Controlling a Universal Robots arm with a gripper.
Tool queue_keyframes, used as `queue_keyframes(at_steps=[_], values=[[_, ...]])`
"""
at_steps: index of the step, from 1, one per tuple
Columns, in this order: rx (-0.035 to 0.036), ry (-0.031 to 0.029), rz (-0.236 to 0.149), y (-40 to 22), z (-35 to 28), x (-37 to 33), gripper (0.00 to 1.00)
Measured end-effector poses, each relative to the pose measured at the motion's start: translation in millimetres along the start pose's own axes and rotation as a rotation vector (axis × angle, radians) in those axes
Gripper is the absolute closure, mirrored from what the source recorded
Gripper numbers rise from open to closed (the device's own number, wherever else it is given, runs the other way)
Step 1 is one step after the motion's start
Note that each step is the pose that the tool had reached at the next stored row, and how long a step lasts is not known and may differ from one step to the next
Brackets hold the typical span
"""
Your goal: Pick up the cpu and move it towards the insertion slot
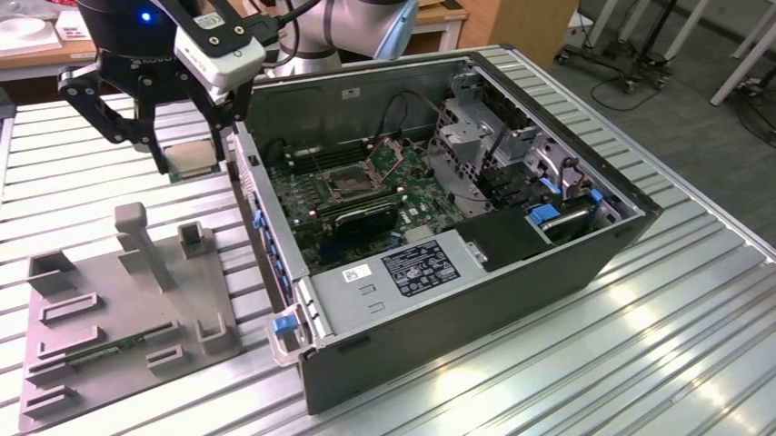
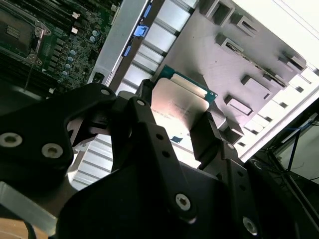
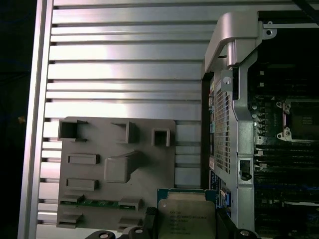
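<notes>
The claw [image 1: 192, 159] is closed on the cpu [image 1: 194, 160], its fingers [image 2: 212, 130] clamping two opposite edges, and holds it lifted above the slatted tabletop [image 1: 679, 318], between the grey fixture [image 1: 122, 300] on the exterior view's left and the open case [image 1: 485, 227] on its right. So the pick looks done and the carry is in hand. The slot [image 1: 349, 184] lies on the board inside the case, well apart from the chip; reaching it calls for clearing the case wall and keeping the chip level. The wrist views cut the slot [image 3: 301, 119] at the edge; its lever and pins are hard to make out.
</notes>
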State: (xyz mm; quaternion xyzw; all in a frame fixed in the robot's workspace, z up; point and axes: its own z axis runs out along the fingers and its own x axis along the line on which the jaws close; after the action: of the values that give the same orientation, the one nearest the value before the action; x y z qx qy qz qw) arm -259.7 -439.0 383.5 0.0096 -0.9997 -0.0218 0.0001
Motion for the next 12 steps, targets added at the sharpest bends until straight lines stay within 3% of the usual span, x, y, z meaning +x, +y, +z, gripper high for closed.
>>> queue_keyframes(at_steps=[12], values=[[0.0000, 0.0000, 0.000, -0.1, 0.0, -4.9, 0.45]])
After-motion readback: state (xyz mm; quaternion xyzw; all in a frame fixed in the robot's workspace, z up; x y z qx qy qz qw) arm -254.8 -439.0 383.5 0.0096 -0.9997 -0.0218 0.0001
